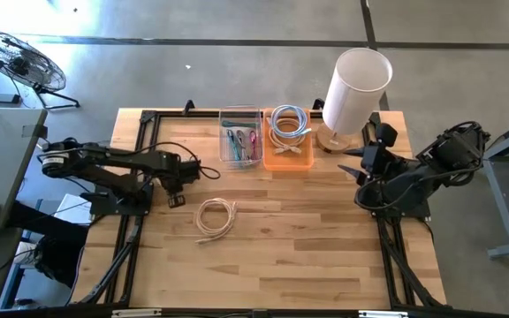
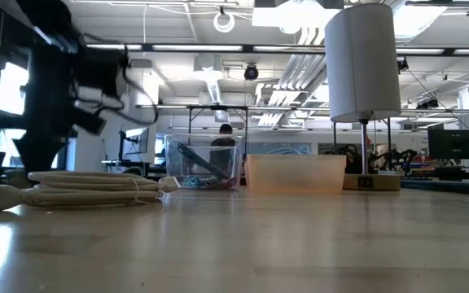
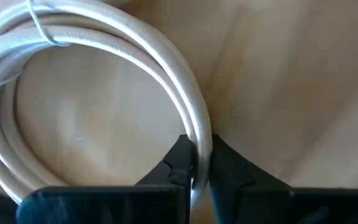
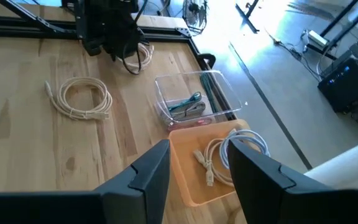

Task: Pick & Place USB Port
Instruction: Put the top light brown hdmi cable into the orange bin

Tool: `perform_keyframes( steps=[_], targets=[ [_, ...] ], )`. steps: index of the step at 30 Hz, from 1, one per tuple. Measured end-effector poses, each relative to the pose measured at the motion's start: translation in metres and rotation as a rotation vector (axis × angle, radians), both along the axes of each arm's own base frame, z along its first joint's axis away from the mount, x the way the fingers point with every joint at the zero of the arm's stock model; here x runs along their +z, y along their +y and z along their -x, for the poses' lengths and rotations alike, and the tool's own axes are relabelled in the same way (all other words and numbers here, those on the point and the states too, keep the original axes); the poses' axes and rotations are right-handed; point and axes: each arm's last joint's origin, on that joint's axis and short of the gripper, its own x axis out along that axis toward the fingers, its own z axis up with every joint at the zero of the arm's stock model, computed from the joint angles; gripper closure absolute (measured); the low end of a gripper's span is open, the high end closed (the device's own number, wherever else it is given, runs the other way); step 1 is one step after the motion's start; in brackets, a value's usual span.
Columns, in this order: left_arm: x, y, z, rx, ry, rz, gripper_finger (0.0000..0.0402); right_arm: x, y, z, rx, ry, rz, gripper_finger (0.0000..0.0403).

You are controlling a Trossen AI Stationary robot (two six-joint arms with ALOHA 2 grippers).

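No legible text, label, brand, number or sign in any view. Small dark plate on the wooden lamp base (image 2: 370, 182), right of centre in the low view, may carry markings; too small to read.

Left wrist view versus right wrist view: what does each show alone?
Only the left wrist view shows the left gripper shut on a strand of the pale cable. Only the right wrist view shows the open right gripper, the clear bin of coloured cables, the orange bin holding a white cable, and the left arm. Both show coiled pale cable on the wooden table.
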Motion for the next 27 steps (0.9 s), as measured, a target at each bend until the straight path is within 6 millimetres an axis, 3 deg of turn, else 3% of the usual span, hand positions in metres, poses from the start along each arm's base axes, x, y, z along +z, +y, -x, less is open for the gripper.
perform_keyframes(
  steps=[6,11,16,19,23,27],
  targets=[
    [0.063,-0.006,-0.036,-0.076,-0.256,-0.029,0.0378,0.003,0.002,-0.003,0.051,-0.006,0.024,0.025],
    [0.149,-0.014,-0.057,-0.177,-0.552,-0.125,0.0378,0.004,0.003,-0.005,0.109,0.017,0.088,0.025],
    [0.238,-0.027,-0.059,-0.321,-0.865,-0.165,0.0378,0.008,0.006,-0.008,0.151,0.0,0.128,0.025],
    [0.278,-0.041,-0.059,-0.493,-1.077,-0.208,0.0379,0.013,0.008,-0.013,0.192,-0.041,0.145,0.025],
    [0.306,-0.056,-0.063,-0.709,-1.339,-0.242,0.0379,0.024,0.007,-0.024,0.225,-0.131,0.141,0.0249],
    [0.309,-0.06,-0.071,-0.821,-1.443,-0.208,0.0379,0.034,0.003,-0.034,0.296,-0.199,0.152,0.0236]
  ],
)
